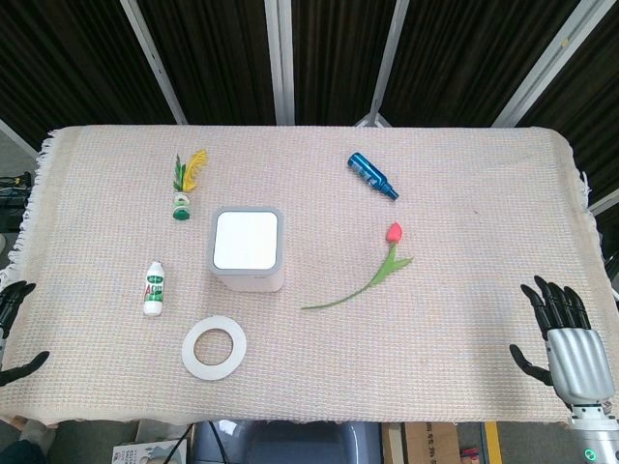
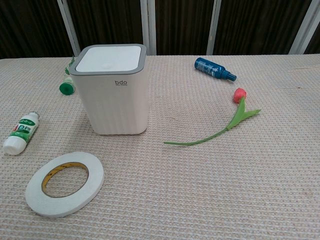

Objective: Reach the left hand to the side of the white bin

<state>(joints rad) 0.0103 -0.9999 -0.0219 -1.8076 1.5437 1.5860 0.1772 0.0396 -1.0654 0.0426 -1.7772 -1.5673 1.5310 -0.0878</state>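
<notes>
The white bin (image 1: 248, 249) with a grey rim stands upright left of the table's middle; in the chest view the bin (image 2: 114, 90) fills the upper left. My left hand (image 1: 14, 324) shows only as dark fingertips at the far left edge, well left of the bin, fingers spread, holding nothing. My right hand (image 1: 564, 331) hovers near the front right corner with fingers spread apart and nothing in them. Neither hand appears in the chest view.
A small white bottle (image 1: 154, 287) lies between my left hand and the bin. A roll of white tape (image 1: 214, 346) lies in front of the bin. A shuttlecock (image 1: 184, 184), a blue bottle (image 1: 372, 175) and a red tulip (image 1: 372, 273) lie farther off.
</notes>
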